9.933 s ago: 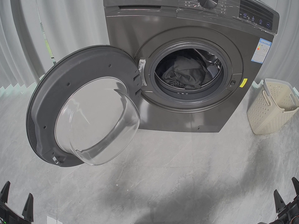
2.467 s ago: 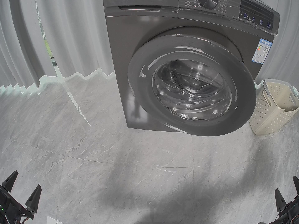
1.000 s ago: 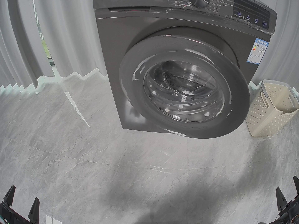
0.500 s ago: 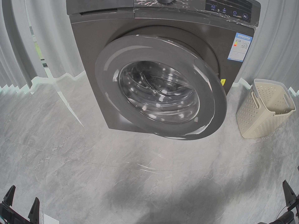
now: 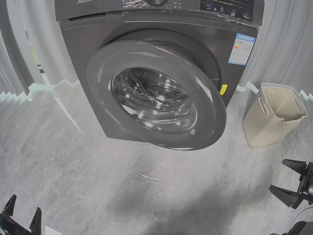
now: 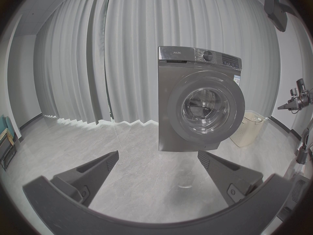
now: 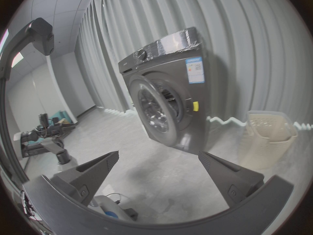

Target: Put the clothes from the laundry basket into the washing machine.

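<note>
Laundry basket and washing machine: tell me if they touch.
Apart. The right wrist view shows bare floor between the laundry basket and the washing machine.

Soft daylight comes through the curtains point(image 6: 81, 66); glare streaks the door glass point(image 6: 205, 106), well ahead of the left gripper point(image 6: 157, 152); wrist-view edges bend.

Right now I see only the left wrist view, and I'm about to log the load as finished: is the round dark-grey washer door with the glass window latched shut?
Observer: No. In the right wrist view the round dark-grey door stands ajar, its latch edge clear of the grey washing machine front.
Operator: And the laundry, is it all out of the basket?
Observer: The head view looks down into the cream perforated plastic basket; the part of its inside that shows is bare.
</note>
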